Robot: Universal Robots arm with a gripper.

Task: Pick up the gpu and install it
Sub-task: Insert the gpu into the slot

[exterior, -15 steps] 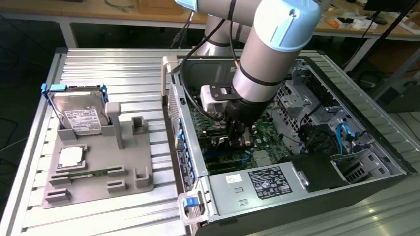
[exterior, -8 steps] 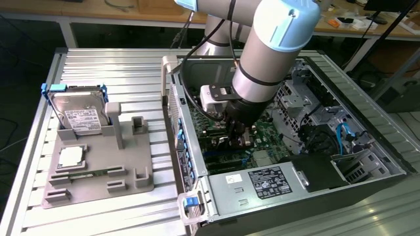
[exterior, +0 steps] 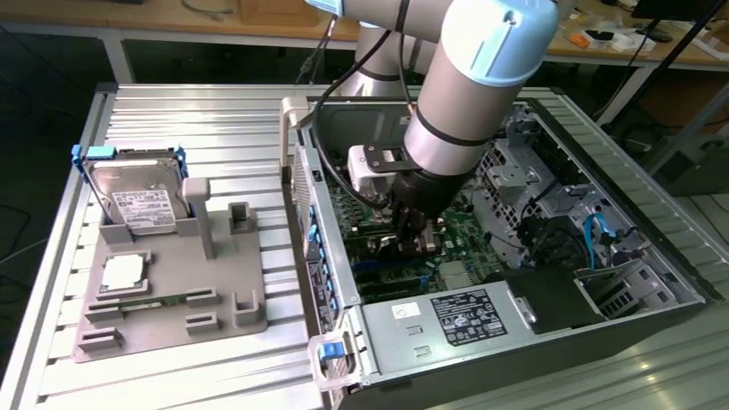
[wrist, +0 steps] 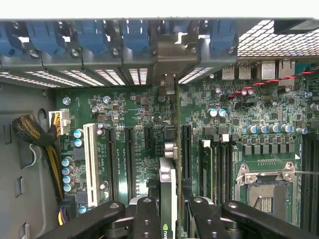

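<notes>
We see the arm (exterior: 479, 77) down inside the open computer case (exterior: 638, 256), gripper (exterior: 412, 235) with the dark gpu (exterior: 393, 249) low over the green board (exterior: 469, 229), hard drive (exterior: 137, 201) standing in a grey holder (exterior: 171, 295)

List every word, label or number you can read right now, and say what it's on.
No text reads clearly.
gpu, held in the gripper: logo on its edge, cut off, unreadable.
Hard drive label: print too small to read.
Power supply label: print too small to read.
Motherboard: white lettering by the slots, too small to read.
</notes>
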